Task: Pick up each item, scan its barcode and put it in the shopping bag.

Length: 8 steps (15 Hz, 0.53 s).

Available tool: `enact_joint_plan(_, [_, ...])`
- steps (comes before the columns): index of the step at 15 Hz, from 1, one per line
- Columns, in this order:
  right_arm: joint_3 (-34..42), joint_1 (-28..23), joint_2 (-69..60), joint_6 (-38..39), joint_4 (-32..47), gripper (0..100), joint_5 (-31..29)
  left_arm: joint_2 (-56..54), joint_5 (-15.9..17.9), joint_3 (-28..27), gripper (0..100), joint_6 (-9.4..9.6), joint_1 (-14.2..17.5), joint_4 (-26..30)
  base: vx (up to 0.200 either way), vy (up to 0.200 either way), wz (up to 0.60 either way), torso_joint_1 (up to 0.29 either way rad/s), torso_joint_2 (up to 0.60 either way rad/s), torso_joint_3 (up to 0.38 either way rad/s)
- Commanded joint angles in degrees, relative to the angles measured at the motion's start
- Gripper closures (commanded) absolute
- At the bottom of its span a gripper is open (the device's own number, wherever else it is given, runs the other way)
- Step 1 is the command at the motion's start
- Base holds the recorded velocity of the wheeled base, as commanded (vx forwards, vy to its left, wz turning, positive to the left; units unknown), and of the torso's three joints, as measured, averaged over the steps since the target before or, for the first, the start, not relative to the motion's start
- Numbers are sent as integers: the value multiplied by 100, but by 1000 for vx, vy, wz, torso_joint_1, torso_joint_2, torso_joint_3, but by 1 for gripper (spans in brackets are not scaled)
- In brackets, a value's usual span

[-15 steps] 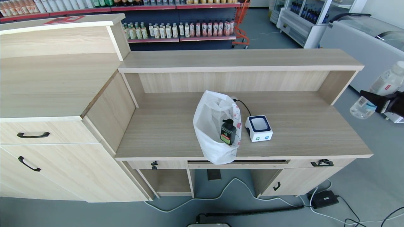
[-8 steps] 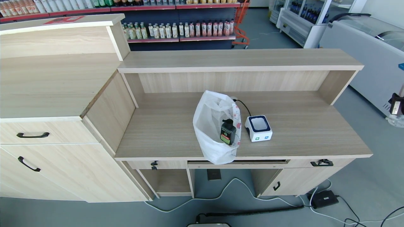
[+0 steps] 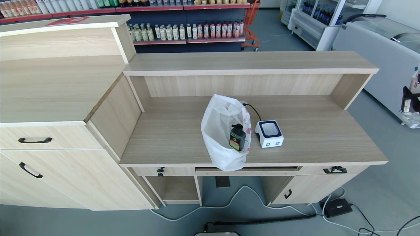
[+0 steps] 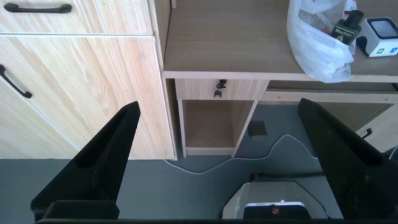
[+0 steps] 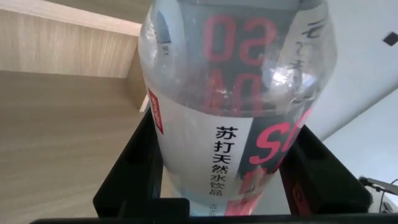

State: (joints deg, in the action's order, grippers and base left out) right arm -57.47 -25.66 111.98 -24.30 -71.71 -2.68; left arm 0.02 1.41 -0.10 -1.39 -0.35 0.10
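- Since a second ago the right hand [image 3: 408,101] has turned its water bottle [image 5: 230,112] from tilted to nearly upright, and has drawn back to the head view's right edge, well off the desk [image 3: 328,131].
- Its fingers pinch the clear bottle from both sides.
- The left hand [image 4: 217,162] is spread wide and empty, above the floor before the desk's left end.
- A white shopping bag [image 3: 220,131] stands on the desk with a dark bottle [image 3: 237,137] in it, and the barcode scanner [image 3: 269,133] is just beside it.
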Motion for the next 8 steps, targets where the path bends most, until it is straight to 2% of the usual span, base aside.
enact_joint_plan(1, [-28, 17, 52, -23, -10, 100, 66, -2, -1, 1, 0, -2, 0, -1, 0, 0, 600, -2, -2, 7])
enact_joint_plan(6, [-362, 351, 351, -5, -309, 100, 136, -2, -1, 1, 0, -2, 0, -1, 0, 0, 600, 4, 3, 0])
enact_joint_plan(8, [-705, 694, 641, 206, -283, 100, 391, -2, -1, 1, 0, -2, 0, -1, 0, 0, 0, 0, 0, 0])
